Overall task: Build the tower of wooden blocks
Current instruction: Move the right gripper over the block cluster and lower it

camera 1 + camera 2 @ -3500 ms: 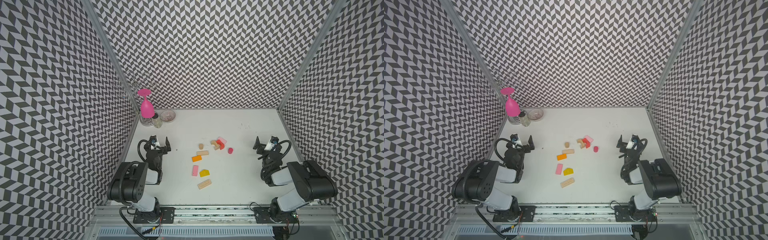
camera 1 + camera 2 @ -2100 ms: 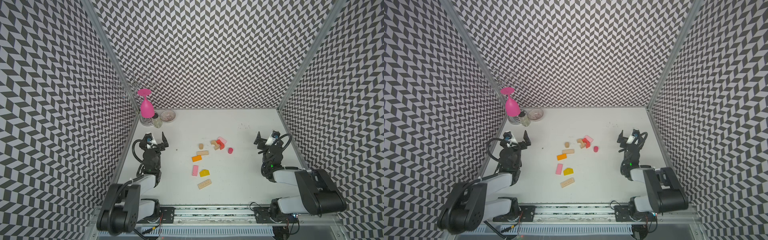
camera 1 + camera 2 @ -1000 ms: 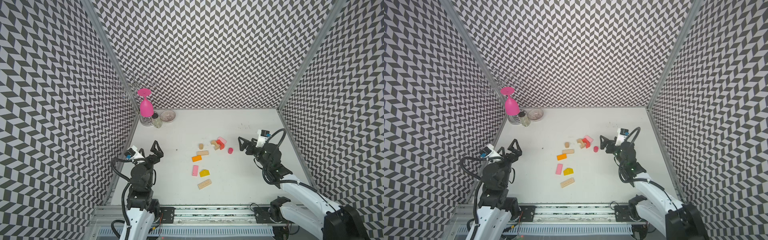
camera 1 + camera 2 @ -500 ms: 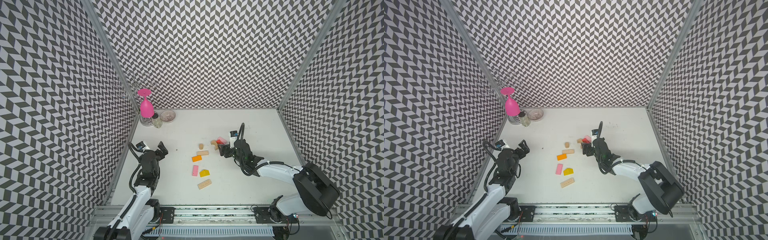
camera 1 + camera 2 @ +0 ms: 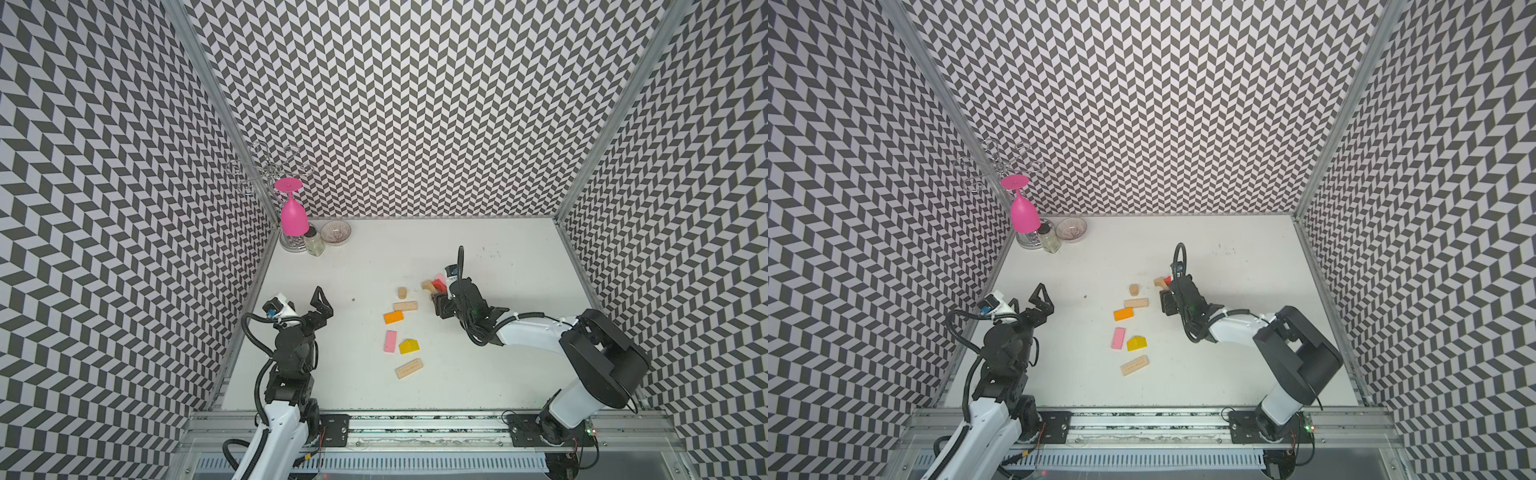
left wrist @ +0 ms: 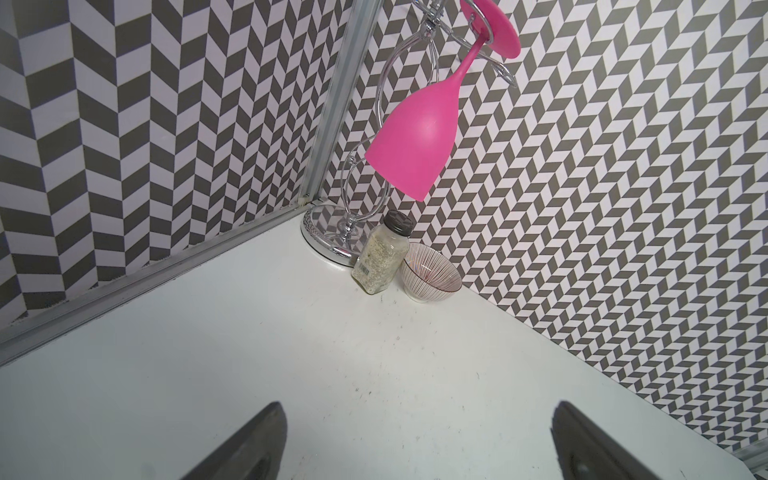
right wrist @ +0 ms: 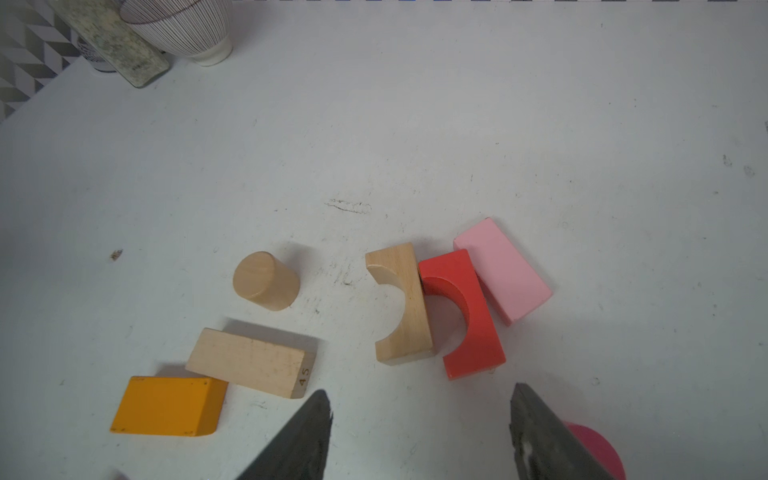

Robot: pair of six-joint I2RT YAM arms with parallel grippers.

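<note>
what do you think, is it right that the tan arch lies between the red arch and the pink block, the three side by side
No: the red arch is the middle one, between the tan arch and the pink block. The right wrist view shows it; the three do lie side by side.

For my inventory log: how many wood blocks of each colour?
Tan: 4 (tan cylinder, tan arch, tan bar marked 45, front tan bar)
Pink: 3 (pale pink block, pink bar, magenta cylinder)
Red: 1 (red arch)
Orange: 1 (orange block)
Yellow: 1 (yellow house)
Total: 10
</note>
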